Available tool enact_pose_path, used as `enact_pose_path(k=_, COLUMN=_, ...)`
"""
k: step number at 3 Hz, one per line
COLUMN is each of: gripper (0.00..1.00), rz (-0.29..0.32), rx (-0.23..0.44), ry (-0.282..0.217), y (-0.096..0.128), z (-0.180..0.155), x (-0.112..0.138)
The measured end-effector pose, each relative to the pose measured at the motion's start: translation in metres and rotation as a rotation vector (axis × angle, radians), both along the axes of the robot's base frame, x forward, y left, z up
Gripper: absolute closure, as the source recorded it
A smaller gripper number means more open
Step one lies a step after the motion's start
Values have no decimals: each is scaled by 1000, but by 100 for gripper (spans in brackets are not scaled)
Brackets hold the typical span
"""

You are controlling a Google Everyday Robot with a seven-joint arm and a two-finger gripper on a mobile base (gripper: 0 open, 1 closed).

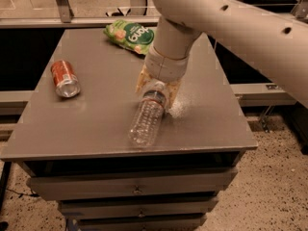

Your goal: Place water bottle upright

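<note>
Clear ribbed plastic water bottle (146,119) lies flat on the tabletop (86,124) — cap far-right, base near-left — end effector (156,87) closing around its neck.

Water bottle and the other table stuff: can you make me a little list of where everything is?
table: grey top, drawers below
water bottle: lying on its side in the middle, cap end at the gripper
gripper: low over the table, at the bottle's cap end
red can: on its side, left part
green snack bag: at the back
</note>
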State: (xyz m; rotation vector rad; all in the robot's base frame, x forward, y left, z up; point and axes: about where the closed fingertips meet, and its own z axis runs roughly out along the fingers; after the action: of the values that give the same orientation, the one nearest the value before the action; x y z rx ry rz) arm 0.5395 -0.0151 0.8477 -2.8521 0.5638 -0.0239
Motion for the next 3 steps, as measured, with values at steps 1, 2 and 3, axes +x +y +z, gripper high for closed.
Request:
enact_pose_path(k=1, gripper=65, rz=47, rx=-86, ry=11, y=-6, z=-2, x=-5)
enact_pose_path(k=2, gripper=87, rz=64, rx=-149, ry=11, y=-18, z=6, x=-6)
enact_pose_path(k=3, gripper=100, rz=55, rx=-166, ry=-5, y=-28, z=34, x=1)
